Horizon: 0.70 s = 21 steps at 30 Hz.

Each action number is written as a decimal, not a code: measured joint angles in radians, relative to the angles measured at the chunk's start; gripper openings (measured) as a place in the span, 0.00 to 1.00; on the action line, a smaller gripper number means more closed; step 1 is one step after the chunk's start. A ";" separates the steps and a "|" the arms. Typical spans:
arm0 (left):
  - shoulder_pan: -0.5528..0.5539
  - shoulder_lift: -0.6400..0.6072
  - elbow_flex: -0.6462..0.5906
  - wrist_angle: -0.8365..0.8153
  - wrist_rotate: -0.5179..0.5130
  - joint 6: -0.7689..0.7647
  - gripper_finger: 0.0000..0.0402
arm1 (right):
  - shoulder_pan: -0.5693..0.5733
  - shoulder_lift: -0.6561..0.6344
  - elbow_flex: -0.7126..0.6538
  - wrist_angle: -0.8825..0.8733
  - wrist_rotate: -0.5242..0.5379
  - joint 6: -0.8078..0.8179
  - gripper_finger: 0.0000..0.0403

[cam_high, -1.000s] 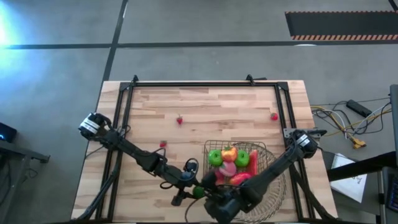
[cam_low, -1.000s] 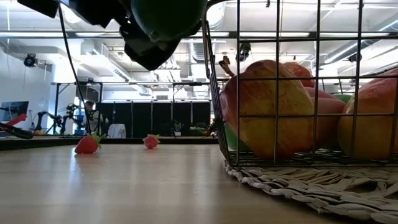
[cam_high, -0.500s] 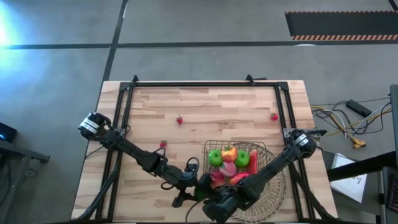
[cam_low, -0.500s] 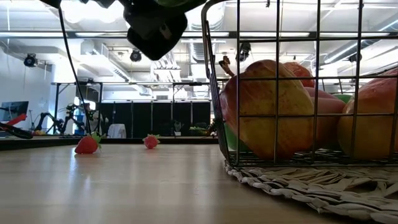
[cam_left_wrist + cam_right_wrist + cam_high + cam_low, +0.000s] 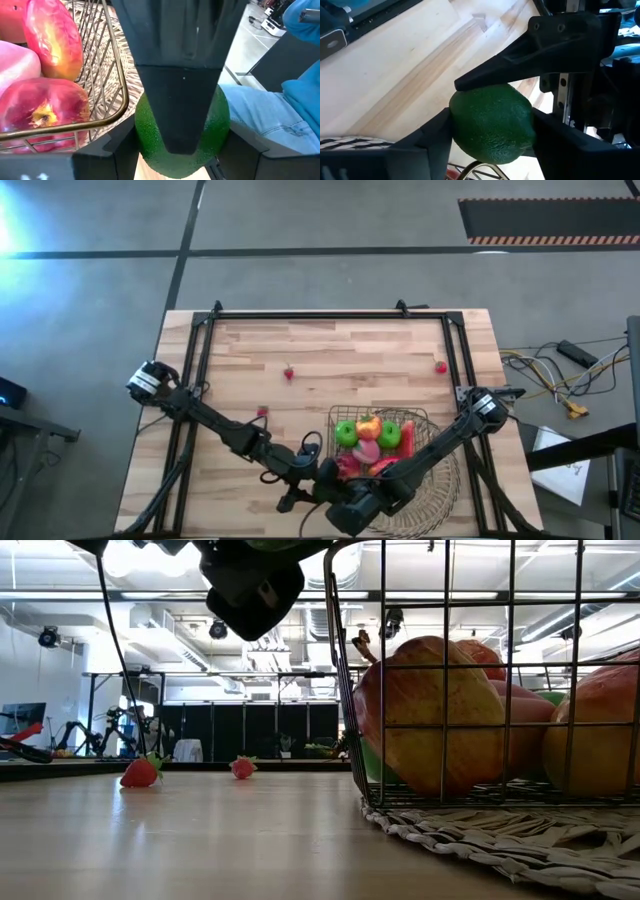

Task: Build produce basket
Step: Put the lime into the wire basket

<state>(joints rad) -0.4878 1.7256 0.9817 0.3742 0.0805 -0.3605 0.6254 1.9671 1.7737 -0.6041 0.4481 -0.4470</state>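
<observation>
I see the copper wire basket (image 5: 418,418) sitting on a straw mat near the table's front edge, loaded with a green apple (image 5: 345,432), orange, pink and red pieces. A rough-skinned green fruit (image 5: 492,122) sits raised just outside its rim. Three small strawberries (image 5: 289,372) lie scattered on the bare wood.

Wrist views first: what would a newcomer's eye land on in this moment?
A bumpy green fruit is pinched between both end effectors just outside the near-left corner of the wire basket: the right end effector grips its sides while the left end effector also clamps it. The basket sits on a woven mat and is already piled with red, orange and green fruit, while small red berries lie loose on the table.
</observation>
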 joint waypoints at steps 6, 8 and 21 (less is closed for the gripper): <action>0.018 0.000 -0.007 0.003 0.015 0.023 0.54 | 0.000 0.000 -0.001 -0.001 0.000 0.008 0.50; 0.031 0.000 -0.008 -0.005 0.044 0.050 0.60 | 0.001 0.000 -0.002 -0.001 -0.005 0.038 0.50; 0.146 -0.138 -0.016 -0.408 0.068 0.163 0.82 | 0.059 -0.005 0.119 -0.242 0.111 0.278 0.50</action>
<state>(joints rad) -0.3419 1.5873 0.9662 -0.0341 0.1481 -0.1980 0.6847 1.9617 1.8927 -0.8458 0.5595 -0.1689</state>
